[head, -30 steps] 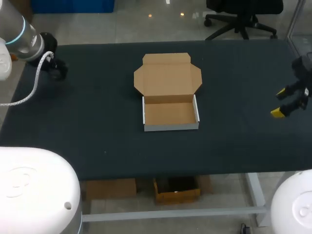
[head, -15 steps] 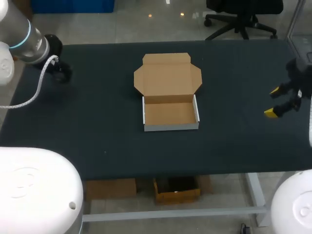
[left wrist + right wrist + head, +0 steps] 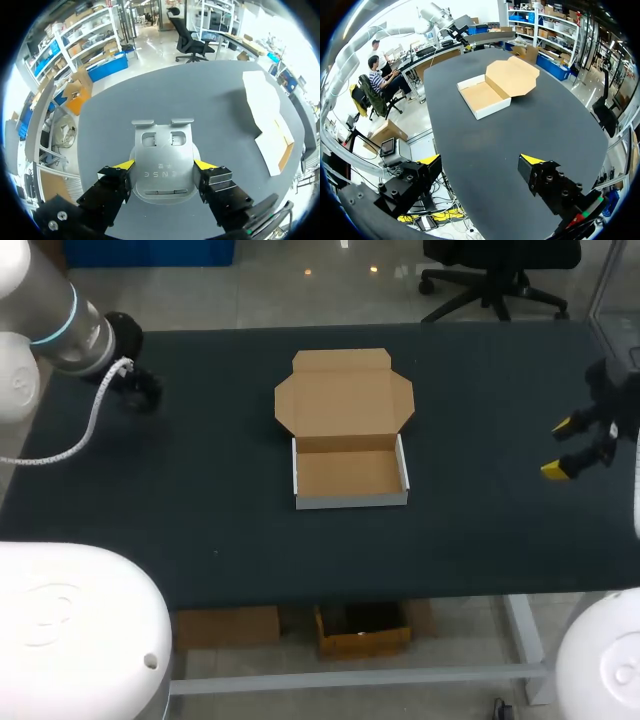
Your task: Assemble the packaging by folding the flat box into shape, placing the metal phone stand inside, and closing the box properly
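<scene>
Left wrist view is showing your left gripper (image 3: 164, 165) pinching the phone stand (image 3: 162, 147) by its smooth edges, well left of the box (image 3: 350, 500) — it is risking a slip in transit; your right gripper (image 3: 560, 448) is hanging wide, empty.

Appearing as the only print: a short row of raised letters across the plate of the metal phone stand (image 3: 162, 145), running upside down between the clamping fingers of the left gripper (image 3: 163, 166), showing clearly enough for making out letters.
</scene>
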`<state>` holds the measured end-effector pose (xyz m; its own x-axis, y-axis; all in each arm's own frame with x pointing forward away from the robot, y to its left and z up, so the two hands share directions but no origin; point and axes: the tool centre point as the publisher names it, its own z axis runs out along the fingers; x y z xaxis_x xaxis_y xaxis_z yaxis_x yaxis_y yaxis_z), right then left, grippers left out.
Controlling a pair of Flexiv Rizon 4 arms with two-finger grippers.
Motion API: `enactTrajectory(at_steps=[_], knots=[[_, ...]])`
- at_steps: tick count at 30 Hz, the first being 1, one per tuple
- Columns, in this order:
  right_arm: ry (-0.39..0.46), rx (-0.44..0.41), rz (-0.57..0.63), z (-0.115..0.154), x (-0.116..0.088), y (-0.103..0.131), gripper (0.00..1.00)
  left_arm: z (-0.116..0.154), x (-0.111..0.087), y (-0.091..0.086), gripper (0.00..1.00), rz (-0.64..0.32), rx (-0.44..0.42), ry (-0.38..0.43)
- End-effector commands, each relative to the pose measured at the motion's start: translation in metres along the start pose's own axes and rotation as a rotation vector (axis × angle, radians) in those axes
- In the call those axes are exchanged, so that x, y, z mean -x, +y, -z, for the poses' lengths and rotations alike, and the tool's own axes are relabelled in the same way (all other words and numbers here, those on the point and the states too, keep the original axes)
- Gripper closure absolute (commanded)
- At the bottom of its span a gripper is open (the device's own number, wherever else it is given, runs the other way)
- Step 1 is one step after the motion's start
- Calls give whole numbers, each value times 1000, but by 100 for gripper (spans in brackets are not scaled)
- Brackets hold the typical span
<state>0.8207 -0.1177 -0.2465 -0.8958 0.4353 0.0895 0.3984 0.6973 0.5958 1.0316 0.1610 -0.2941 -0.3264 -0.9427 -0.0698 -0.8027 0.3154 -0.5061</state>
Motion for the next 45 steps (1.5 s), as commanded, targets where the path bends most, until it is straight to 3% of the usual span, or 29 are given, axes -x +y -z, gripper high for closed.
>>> enactTrajectory(at_steps=[1,23,37,45], knots=[[2,3,1,1,0,0,0,7,-10,3,100,-12,-10,1],[2,3,1,1,0,0,0,24,-73,-4,100,-147,-22,82],[2,3,1,1,0,0,0,38,-121,-13,100,-236,16,126],[2,3,1,1,0,0,0,38,-124,-13,100,-240,16,126]])
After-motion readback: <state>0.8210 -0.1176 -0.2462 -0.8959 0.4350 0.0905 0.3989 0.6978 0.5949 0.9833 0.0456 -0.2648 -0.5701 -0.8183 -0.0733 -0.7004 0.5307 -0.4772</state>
